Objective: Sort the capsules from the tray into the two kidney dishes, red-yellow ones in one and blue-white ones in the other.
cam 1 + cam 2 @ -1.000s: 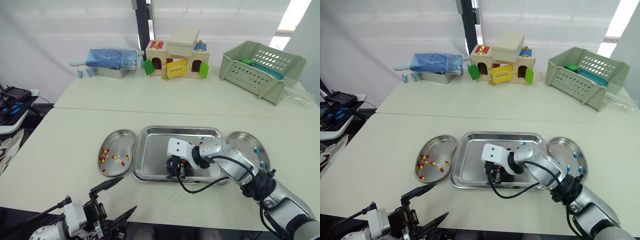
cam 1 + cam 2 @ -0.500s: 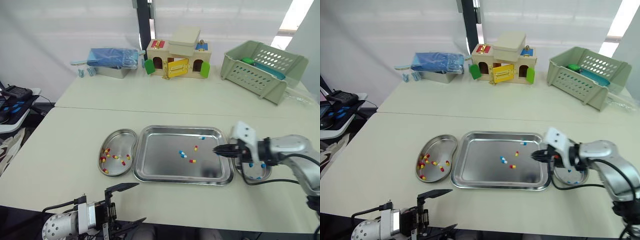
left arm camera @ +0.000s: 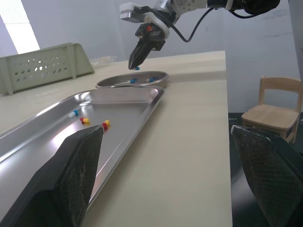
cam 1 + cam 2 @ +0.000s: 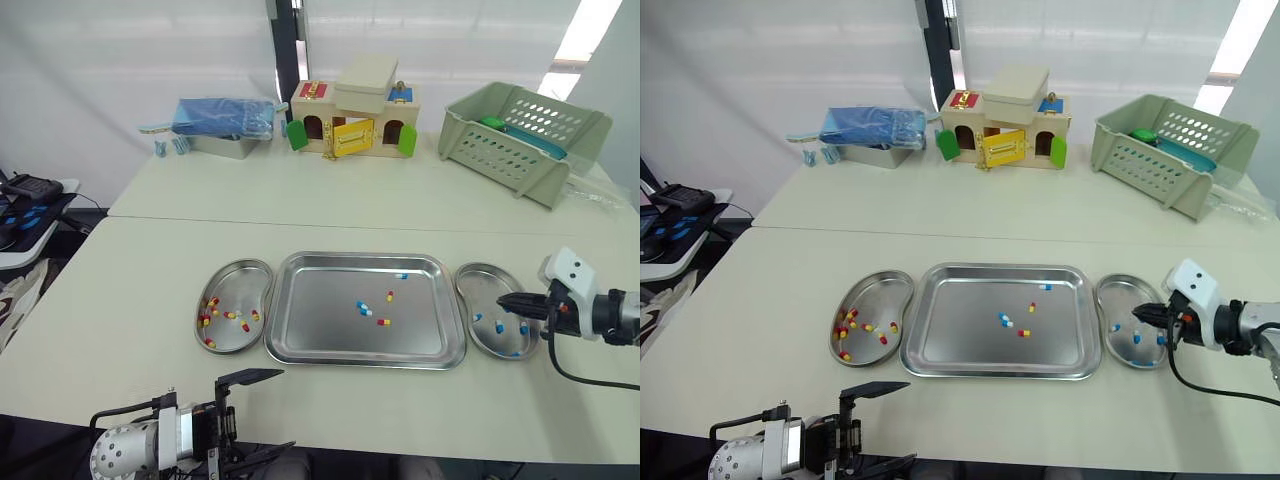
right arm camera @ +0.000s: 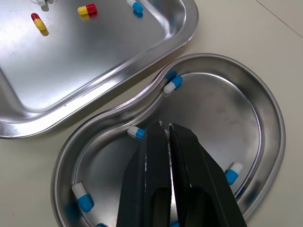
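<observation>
Right tool [image 5: 165, 126] hides part of kidney dish [image 5: 213, 113].

Lab: white curtain [image 4: 130, 50], prop-laden table [image 4: 130, 290]

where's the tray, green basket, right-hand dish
rectangular steel tray [image 4: 320, 320], left eye view, bare floor
pale green plastic basket [image 4: 497, 152], left eye view, front wall
right steel kidney dish [image 4: 480, 285], left eye view, bare floor
</observation>
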`<state>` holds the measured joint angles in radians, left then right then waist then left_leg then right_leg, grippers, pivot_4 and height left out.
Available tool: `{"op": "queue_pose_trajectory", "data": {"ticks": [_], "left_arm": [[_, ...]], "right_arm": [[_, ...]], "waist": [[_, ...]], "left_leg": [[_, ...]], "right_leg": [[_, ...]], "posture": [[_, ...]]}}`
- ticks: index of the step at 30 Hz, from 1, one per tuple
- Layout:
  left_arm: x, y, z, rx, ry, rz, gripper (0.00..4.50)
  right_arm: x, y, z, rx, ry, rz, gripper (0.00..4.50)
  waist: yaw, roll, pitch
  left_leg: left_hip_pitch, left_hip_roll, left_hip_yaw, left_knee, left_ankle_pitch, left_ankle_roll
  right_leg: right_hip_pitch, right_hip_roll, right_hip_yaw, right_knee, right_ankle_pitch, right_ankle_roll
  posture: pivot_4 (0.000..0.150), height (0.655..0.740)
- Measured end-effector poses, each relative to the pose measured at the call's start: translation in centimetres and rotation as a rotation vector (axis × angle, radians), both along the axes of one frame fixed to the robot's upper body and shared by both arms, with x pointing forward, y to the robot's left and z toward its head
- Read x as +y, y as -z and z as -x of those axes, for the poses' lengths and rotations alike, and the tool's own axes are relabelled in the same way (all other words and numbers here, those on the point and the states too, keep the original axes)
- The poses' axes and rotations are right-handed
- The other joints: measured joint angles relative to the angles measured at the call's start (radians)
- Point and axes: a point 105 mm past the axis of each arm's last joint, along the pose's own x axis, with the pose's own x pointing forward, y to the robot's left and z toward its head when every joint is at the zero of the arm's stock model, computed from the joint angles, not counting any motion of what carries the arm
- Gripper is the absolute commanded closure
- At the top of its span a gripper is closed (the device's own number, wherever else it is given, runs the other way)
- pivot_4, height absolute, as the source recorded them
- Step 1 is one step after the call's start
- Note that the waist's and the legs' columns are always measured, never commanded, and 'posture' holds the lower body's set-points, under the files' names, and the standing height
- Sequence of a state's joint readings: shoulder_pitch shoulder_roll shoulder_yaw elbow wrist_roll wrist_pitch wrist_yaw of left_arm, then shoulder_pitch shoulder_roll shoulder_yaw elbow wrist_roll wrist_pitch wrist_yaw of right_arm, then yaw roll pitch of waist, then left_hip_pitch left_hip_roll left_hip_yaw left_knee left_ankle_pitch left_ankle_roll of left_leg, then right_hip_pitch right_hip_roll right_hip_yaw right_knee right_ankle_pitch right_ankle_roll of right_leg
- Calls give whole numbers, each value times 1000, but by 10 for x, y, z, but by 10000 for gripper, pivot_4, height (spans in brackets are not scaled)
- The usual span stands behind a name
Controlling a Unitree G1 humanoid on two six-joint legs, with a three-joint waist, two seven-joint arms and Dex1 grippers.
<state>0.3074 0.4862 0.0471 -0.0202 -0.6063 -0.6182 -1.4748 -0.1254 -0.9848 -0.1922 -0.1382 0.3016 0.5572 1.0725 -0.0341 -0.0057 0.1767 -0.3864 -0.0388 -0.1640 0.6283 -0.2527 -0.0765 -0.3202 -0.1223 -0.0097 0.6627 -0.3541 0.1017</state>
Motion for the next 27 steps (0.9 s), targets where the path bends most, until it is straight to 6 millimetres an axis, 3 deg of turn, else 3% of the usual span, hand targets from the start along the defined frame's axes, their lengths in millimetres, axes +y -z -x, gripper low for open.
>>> {"op": "queue_pose_trajectory", "data": {"ticks": [11,14,20,27], "left_arm": [[2,1,0,26,-61,20,0],[3,-1,-1,24,-91,26,0],[30,-1,0,39,-258,-12,0],[61,3,7,55,-404,-62,0]], "right_arm": [[-10,7,-5,12,35,-7,11155],[-14,5,-5,1,45,-14,707],[-52,-10,-7,-89,112,-54,272],[-98,-9,-15,-131,224,-99,272]], "waist": [[1,0,0],[1,0,0],[1,0,0],[-2,0,0]], "left_leg": [[1,0,0,0,0,0],[1,0,0,0,0,0],[1,0,0,0,0,0],[3,0,1,-1,0,0]], "right_leg": [[1,0,0,0,0,0],[1,0,0,0,0,0],[1,0,0,-1,0,0],[2,0,1,-1,0,0]], "posture": [[1500,7400],[1500,7400],[1500,7400],[1500,7400]]}}
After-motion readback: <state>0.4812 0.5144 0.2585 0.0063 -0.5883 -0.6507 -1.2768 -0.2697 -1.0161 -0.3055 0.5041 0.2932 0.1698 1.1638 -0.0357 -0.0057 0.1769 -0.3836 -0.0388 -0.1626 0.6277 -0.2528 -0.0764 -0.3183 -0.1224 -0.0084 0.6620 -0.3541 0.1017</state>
